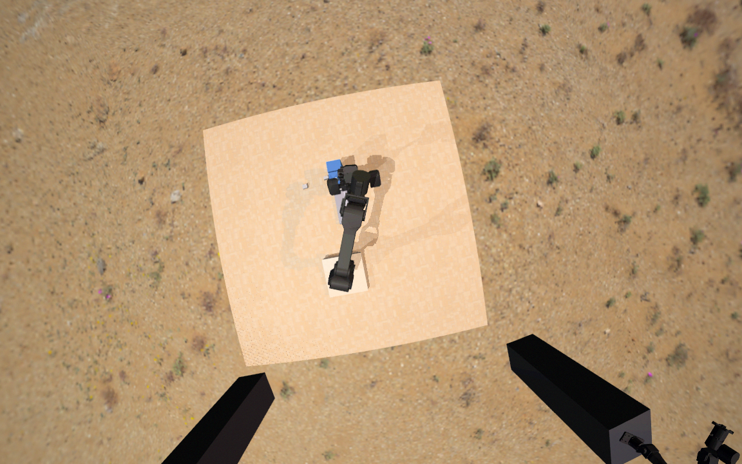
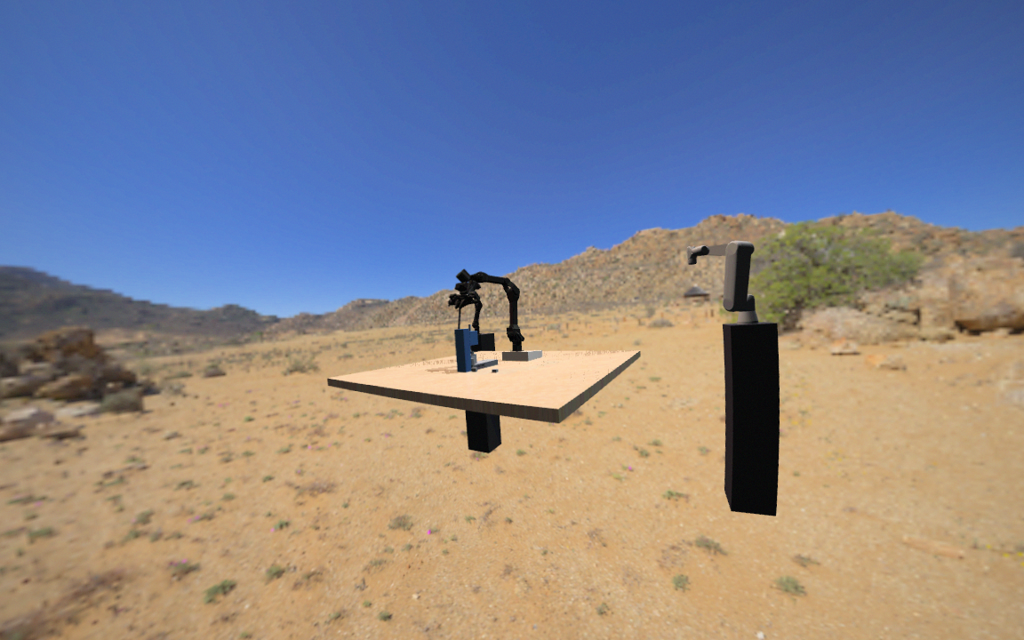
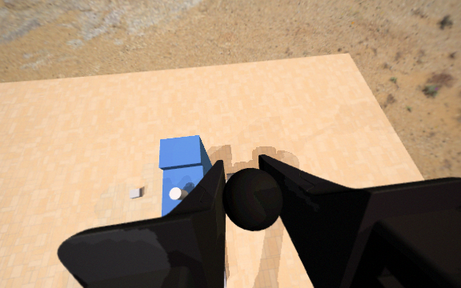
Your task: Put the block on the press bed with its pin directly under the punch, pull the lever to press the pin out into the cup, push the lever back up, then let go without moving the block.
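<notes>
My gripper [image 3: 241, 162] is shut on the lever's black ball knob [image 3: 252, 199], which sits between the fingers in the wrist view. The blue press [image 1: 333, 165] [image 2: 463, 350] [image 3: 180, 151] stands upright just left of the fingers in the wrist view. The white top of the punch [image 3: 175, 194] shows above its head. The grey press bed [image 1: 339, 209] runs from the press toward the arm's base, partly under the arm. The block, its pin and the cup cannot be made out; the arm and left finger cover much of that area.
A small light-grey cube [image 1: 304, 186] [image 2: 495, 371] [image 3: 135, 193] lies on the table [image 1: 270, 231] [image 2: 532, 389] [image 3: 74, 116], left of the press in the wrist view. The arm's pale base plate [image 1: 359, 285] is at the other end of the bed.
</notes>
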Controlling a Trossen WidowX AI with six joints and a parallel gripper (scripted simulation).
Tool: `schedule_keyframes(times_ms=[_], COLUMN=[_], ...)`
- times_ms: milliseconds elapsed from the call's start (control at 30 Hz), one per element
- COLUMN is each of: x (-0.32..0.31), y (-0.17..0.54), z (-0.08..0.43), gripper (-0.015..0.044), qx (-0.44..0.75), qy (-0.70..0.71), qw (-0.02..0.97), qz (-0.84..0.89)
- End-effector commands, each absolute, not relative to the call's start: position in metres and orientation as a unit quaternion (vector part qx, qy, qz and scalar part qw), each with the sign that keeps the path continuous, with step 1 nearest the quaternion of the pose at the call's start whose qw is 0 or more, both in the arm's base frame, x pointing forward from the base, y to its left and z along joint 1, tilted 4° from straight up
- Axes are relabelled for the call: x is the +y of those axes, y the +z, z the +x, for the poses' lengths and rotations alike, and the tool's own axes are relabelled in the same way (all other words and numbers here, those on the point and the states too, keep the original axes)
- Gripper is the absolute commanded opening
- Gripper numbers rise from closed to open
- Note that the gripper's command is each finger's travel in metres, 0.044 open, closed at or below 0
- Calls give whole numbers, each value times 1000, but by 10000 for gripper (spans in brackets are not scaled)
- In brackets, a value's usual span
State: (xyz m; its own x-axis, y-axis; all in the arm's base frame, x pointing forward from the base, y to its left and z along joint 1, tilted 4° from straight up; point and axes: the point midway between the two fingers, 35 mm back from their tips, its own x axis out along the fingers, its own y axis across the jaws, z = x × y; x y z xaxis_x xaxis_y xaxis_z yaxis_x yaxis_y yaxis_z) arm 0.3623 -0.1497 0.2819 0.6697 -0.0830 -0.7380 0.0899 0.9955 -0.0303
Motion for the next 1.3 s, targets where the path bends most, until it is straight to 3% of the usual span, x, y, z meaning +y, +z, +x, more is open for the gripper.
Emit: schedule_keyframes(times_ms=[0,1267], x=[-150,-148], y=[281,278], z=[362,344], gripper=[0,0], qx=[405,406], qy=[-47,-47], qw=[913,913], qz=[8,8])
